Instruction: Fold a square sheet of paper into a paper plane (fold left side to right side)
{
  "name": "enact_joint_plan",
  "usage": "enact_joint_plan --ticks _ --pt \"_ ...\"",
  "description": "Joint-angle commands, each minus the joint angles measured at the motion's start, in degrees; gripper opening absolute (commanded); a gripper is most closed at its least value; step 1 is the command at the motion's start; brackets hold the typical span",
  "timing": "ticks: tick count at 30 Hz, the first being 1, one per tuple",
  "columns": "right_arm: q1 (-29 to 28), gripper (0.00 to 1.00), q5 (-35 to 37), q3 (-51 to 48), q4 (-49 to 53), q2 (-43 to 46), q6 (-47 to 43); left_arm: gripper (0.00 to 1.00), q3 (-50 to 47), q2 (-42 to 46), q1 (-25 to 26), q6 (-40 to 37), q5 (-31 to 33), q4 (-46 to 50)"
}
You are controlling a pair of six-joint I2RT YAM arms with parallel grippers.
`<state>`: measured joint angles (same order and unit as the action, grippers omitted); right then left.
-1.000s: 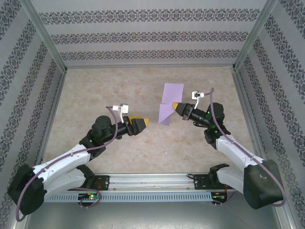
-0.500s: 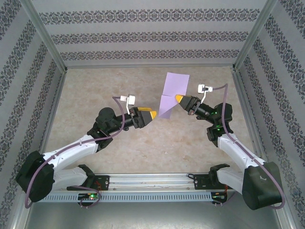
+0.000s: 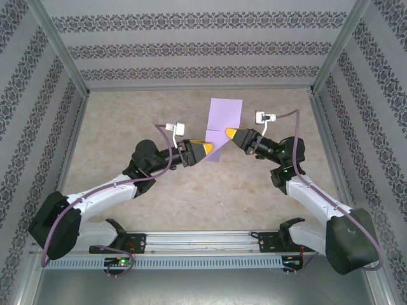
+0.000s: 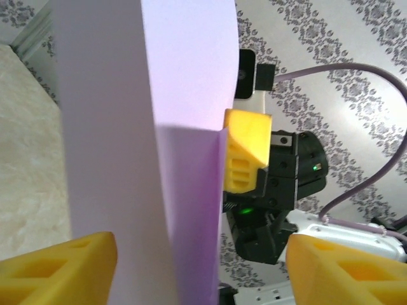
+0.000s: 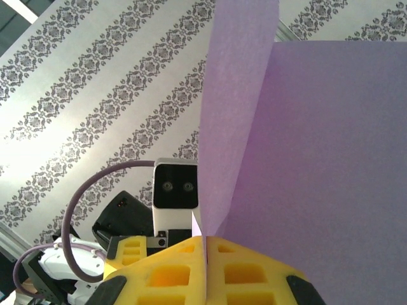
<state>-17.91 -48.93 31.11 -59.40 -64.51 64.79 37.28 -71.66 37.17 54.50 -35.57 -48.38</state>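
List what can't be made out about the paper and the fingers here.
Top external: whether the left gripper touches the square sheet of paper; too small, they overlap.
Left wrist: left fingers cut off by the bottom edge; the sheet covers part of the right fingers.
Right wrist: the sheet's top and right edges run out of frame.

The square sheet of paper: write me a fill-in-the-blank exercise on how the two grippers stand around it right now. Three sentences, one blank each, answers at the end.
1. The right gripper holds the square sheet of paper up off the table with its jaws ___.
2. The left gripper is open, and the sheet's lower part hangs ___ its fingers.
3. The finger pads of both grippers are ___ in colour.

Missing words: shut; between; yellow.
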Motion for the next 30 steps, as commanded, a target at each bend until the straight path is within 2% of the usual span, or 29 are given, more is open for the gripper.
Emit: enact_joint_plan --ticks 1,3,8,12,16,19,22,24,27,30 --pt "-0.8 0.00 0.4 0.8 -2.7 0.3 -0.2 0.58 1.9 -1.0 0.6 0.5 -1.4 -5.3" --pt "-0.9 0.00 0.7 0.4 -2.5 0.4 -0.4 0.46 2.0 -1.3 0.6 0.4 -1.0 -5.1" --pt "-0.8 0.03 1.0 -0.2 -1.7 0.5 -1.3 0.26 2.2 -0.4 0.7 -2.0 0.1 -0.3" --pt "-0.1 0.14 1.8 -1.2 0.2 1.0 -2.8 0.11 1.8 0.9 0.7 -3.1 0.7 1.5" --pt "2.2 0.28 2.3 -2.7 5.6 4.0 -6.0 0.00 2.0 3.0 0.7 -6.3 1.6 10.2" --pt "4.2 0.39 4.4 -2.7 21.3 9.7 -14.3 0.00 3.3 5.1 0.7 -10.6 4.2 23.9" --pt "4.6 0.50 13.0 -0.3 45.0 16.1 -28.0 0.00 8.2 6.0 1.9 -19.1 11.0 46.8" --pt "4.7 0.57 19.9 0.9 57.3 19.2 -34.3 0.00 12.8 4.8 3.7 -24.7 18.7 61.5" --pt "4.8 0.61 28.8 2.3 68.5 21.5 -38.8 0.00 19.3 1.3 7.6 -29.1 30.1 77.4" --pt "5.0 0.63 36.7 3.2 76.5 22.0 -40.3 0.00 26.1 -3.7 13.3 -30.3 43.2 90.2"
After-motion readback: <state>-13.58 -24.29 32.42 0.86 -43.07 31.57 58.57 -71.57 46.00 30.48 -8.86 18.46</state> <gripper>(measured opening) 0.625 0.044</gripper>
